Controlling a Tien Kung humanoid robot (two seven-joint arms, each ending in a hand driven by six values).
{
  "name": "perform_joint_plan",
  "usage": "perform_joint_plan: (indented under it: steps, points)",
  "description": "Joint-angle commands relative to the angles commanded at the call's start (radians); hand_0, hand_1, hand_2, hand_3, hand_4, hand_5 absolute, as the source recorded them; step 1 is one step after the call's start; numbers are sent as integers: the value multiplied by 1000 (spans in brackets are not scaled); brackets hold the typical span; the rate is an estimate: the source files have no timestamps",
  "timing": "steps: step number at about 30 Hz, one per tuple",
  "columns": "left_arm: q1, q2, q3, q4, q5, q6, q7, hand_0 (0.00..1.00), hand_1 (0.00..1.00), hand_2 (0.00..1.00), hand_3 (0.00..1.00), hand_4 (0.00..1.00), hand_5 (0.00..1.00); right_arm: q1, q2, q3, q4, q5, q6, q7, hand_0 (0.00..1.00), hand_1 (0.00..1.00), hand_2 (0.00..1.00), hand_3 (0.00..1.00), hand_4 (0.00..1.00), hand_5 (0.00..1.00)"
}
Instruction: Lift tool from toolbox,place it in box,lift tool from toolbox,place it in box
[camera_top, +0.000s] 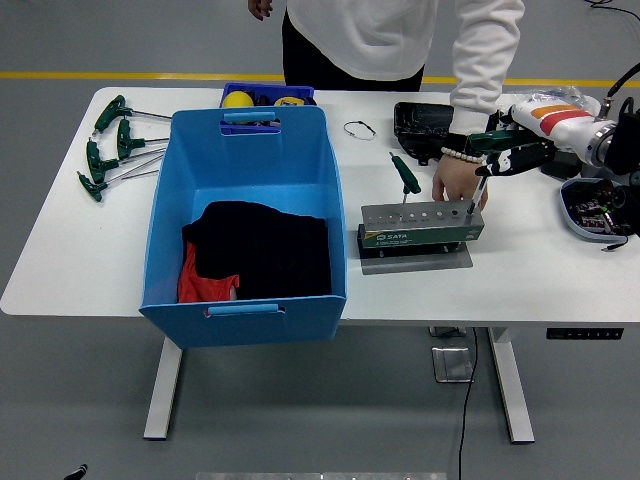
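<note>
Inside blue box (247, 150) (black cloth (265, 245))

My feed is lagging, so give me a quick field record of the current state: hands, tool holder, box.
right hand: shut on green T-handle wrench, its tip at the grey slotted tool holder
left hand: not in view
second green T-handle wrench: standing in holder
person's hand: resting behind holder
blue plastic box: holds black and red cloth, no tools
</note>
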Motion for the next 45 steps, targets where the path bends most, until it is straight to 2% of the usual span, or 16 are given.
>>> perform_joint_plan:
  steps: [5,6,11,12,17,18,23,24,29,30,35,36,41,42,45]
  points:
    - [0,0,3,0,-3,0,-1,735,708,741,739,750,734,0,7,-1,-9,7,-16,0,276,319,317,387,998,707]
    - [0,0,3,0,-3,0,-1,735,708,741,738,750,734,0,9,-2,-11,9,-18,-1,251,252,268,311,998,720]
    - [-1,1,10,0,-8,0,-1,735,708,741,738,750,734,-1,19,-11,-23,19,-17,-12,251,252,268,311,998,720]
    - [-2,1,12,0,-9,0,-1,734,706,741,738,750,735,-2,20,-12,-25,21,-16,-15,242,214,231,263,998,738]
    - [-3,2,4,0,-1,0,0,734,706,741,738,750,735,-5,26,-16,-28,19,-23,-32,242,214,231,263,998,738]
    - [-3,2,4,0,-1,0,0,734,704,740,740,749,734,-5,26,-16,-26,17,-25,-35,177,168,193,229,998,752]
    - [-2,3,11,0,-8,0,0,734,704,740,740,749,734,-6,29,-26,-10,6,-43,-61,177,168,193,229,998,752]
    - [-2,3,12,0,-8,0,0,732,704,740,740,749,734,-6,30,-28,-8,5,-44,-67,142,128,160,204,998,765]
    - [-1,3,12,0,-8,-1,2,732,704,740,740,749,734,-6,35,-36,-7,5,-50,-87,142,128,160,204,998,765]
    - [0,3,13,0,-8,-1,2,733,703,740,741,750,734,-6,36,-37,-7,6,-52,-89,116,93,124,169,998,767]
    - [1,2,11,0,-7,-3,3,733,703,740,741,750,734,-6,40,-39,-10,10,-84,-89,116,93,124,169,998,767]
    - [1,2,11,0,-7,-3,3,734,702,737,742,751,735,-6,42,-40,-11,11,-96,-87,69,25,51,75,998,770]
    - [1,3,11,0,-5,-3,4,734,702,737,742,751,735,-9,49,-43,-20,20,-143,-77,69,25,51,75,998,770]
    - [1,4,11,0,-5,-4,4,730,698,737,741,751,736,-10,49,-44,-22,22,-148,-74,30,2,2,12,998,763]
    - [0,4,7,0,-2,-3,4,730,698,737,741,751,736,-14,50,-46,-27,25,-163,-69,30,2,2,12,998,763]
